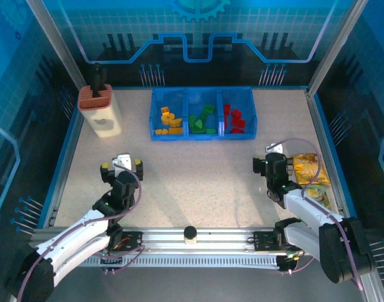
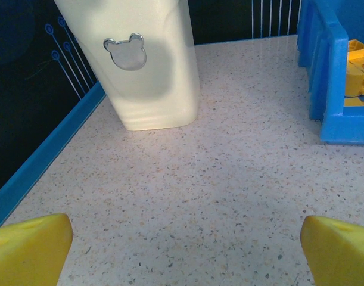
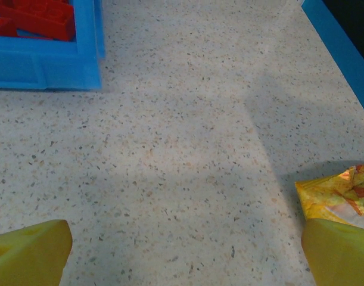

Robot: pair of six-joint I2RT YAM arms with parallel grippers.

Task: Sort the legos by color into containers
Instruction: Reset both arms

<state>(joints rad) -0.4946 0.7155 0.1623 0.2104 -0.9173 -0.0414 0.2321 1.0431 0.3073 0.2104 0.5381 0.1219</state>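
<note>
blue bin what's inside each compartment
The blue bin holds yellow-orange legos left, green legos middle, red legos right. Any bricks under the piles are covered.

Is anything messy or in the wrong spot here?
Nothing stands out. In the blue bin, the yellow bricks sit in the left compartment, the green bricks in the middle and the red bricks on the right, with no colours mixed. The cream holder stands upright.

There are 1 bin (image 1: 202,136), 3 compartments (image 1: 198,99), 1 holder (image 1: 104,116) and 2 snack bags (image 1: 308,168).
</note>
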